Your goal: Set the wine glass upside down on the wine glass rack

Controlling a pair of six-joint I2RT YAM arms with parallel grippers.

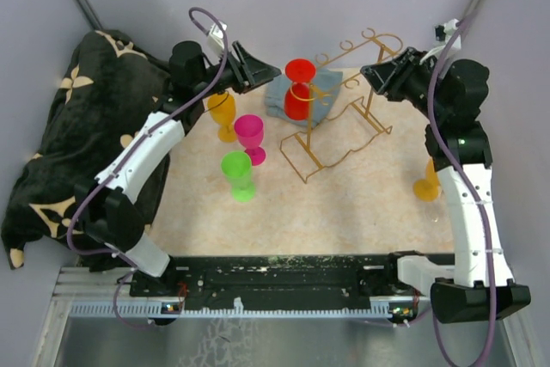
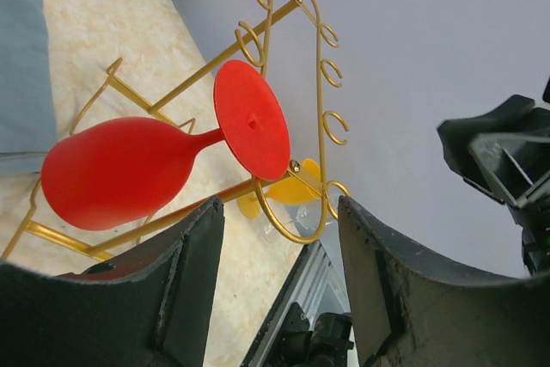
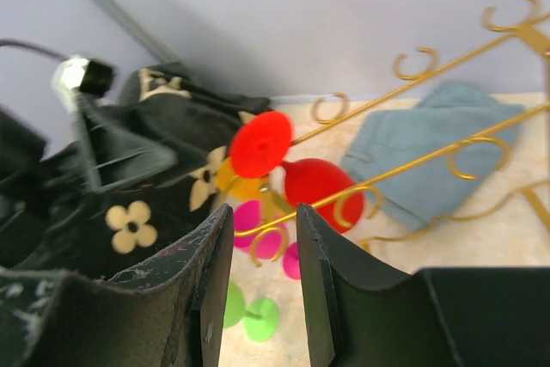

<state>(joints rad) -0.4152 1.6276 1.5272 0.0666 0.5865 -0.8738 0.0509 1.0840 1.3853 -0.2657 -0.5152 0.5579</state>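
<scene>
The red wine glass (image 2: 116,174) hangs bowl-down near the upper centre of the top view. Its stem runs between two top rails of the wine glass rack (image 2: 277,15), and its flat foot sits above them. Judged from that, the placing looks done and the step in hand is the release. The left gripper (image 2: 279,204) sits just beside the glass with its fingers spread wide and nothing between them. The next move calls for a straight, careful retreat of that gripper, because a brush against the foot or a rail could tip the light stand.

The glass looks like opaque, smooth plastic, with a rounded bowl, a short stem and a disc foot. The rack is thin gold wire with curled loop ends and a wavy base, so it is likely springy and easy to shift.

The right gripper (image 3: 263,210), at the upper right of the top view, faces the rack's other end. Its fingers are a narrow gap apart and appear to grip nothing.

Around the rack:
- a folded blue-grey cloth (image 1: 277,92) lies under the glass
- pink (image 1: 250,132), green (image 1: 238,169) and orange (image 1: 222,109) glasses stand upright to the left
- a black blanket (image 1: 60,126) with a gold flower print is heaped at the far left
</scene>
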